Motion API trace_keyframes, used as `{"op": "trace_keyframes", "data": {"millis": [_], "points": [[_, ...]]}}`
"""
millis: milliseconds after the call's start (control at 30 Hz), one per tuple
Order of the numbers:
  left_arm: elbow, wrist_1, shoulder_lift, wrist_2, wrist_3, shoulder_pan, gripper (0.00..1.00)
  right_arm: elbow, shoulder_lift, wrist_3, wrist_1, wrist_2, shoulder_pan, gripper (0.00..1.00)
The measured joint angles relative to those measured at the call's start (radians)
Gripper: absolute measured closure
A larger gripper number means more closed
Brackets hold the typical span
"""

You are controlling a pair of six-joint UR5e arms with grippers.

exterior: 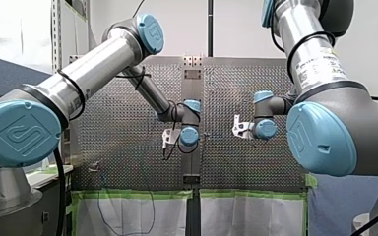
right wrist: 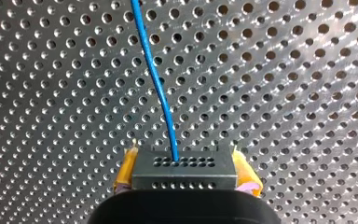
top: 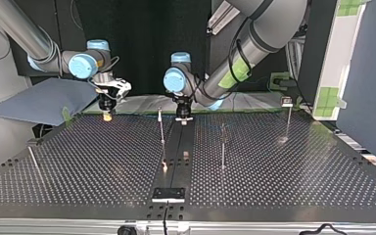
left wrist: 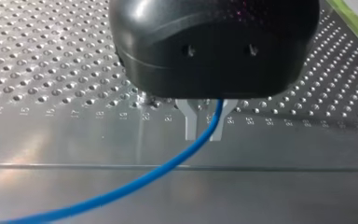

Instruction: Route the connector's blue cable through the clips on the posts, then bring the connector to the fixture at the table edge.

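Connector (right wrist: 184, 169) is clamped snug between the yellow pads (right wrist: 127, 170) of our right tool (right wrist: 185, 171), low over the perforated counter (right wrist: 298, 84), near its far edge at the top view's left. Its blue cable (right wrist: 161, 88) runs out ahead across the holes. Our left tool (left wrist: 204, 125) has its metal fingers (left wrist: 191, 123) pinched narrow around that cable, which trails off beneath it over the counter's smooth middle strip. One of the posts (top: 162, 128) stands just beside our left tool in the top view.
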Motion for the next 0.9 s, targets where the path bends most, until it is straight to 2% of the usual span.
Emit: {"op": "trace_keyframes", "data": {"millis": [67,233,267,500,667,800,900], "points": [[0.000,0.000,0.000,0.003,0.001,-0.001,0.51,0.000,0.000,0.000,0.000,-0.001,-0.001,1.00],[0.000,0.000,0.000,0.005,0.004,-0.006,0.51,0.000,0.001,0.000,0.001,-0.005,-0.001,1.00],[0.000,0.000,0.000,0.005,0.004,-0.007,0.01,0.000,0.001,0.000,0.002,-0.006,-0.001,1.00],[0.000,-0.023,0.002,0.012,0.010,-0.015,0.01,0.000,0.003,0.000,0.004,-0.012,0.002,1.00],[-0.004,-0.063,0.008,0.041,0.021,-0.021,0.01,0.000,0.005,0.000,0.005,-0.012,0.003,1.00],[-0.026,-0.092,0.027,0.039,0.022,-0.033,0.01,0.000,0.006,0.002,0.008,-0.012,0.000,1.00],[-0.048,-0.088,0.049,0.033,0.018,-0.040,0.01,0.000,0.006,0.003,0.009,-0.012,-0.001,1.00]]}}
